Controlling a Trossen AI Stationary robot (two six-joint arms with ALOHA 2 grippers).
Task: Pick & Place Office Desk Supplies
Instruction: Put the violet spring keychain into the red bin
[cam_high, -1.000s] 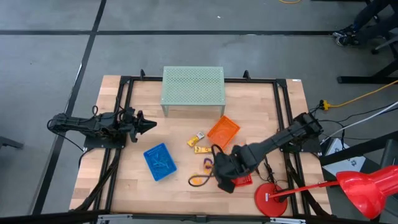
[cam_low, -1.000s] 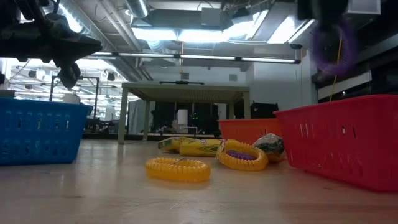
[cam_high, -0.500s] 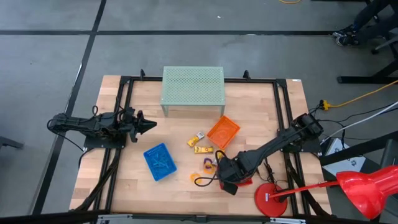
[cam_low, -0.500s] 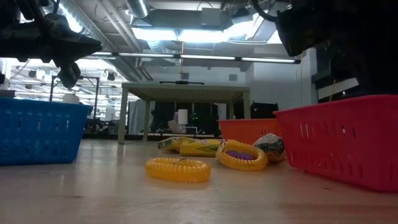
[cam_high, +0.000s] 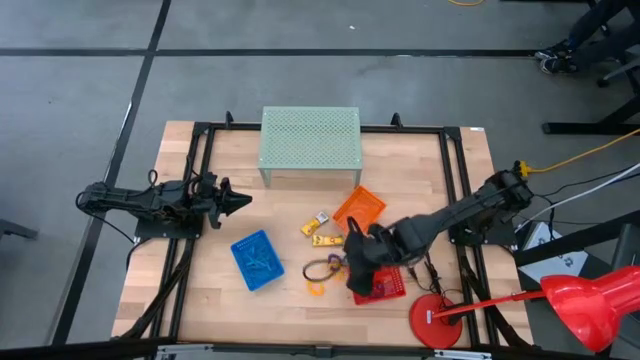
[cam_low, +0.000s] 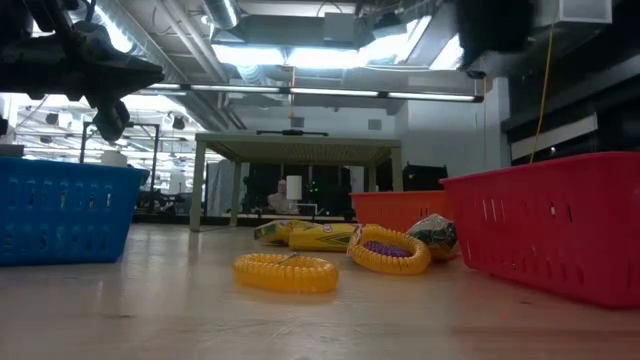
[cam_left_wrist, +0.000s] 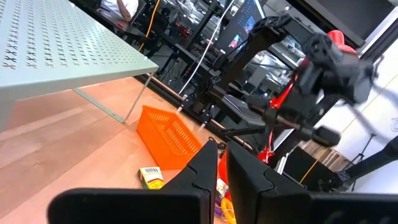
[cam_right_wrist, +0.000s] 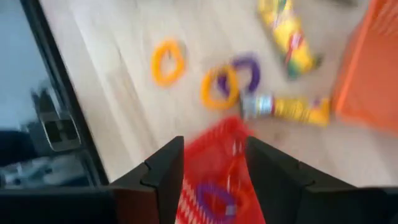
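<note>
The right gripper (cam_high: 352, 262) hangs over the small red plastic basket (cam_high: 385, 285) near the front edge of the wooden worktop (cam_high: 420, 180), jaws apart and empty. A purple coiled loop (cam_right_wrist: 211, 198) lies inside this basket. On the worktop beside it lie a yellow coiled loop (cam_low: 286, 272), a yellow-and-purple loop pair (cam_low: 389, 249) and yellow crayon boxes (cam_low: 320, 237). The left gripper (cam_high: 240, 201) waits at the left edge, jaws together.

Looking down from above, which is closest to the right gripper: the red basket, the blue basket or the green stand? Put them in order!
1. Red basket, right beneath the right gripper.
2. Blue basket, out to the left.
3. Green stand, at the table's far edge.
</note>
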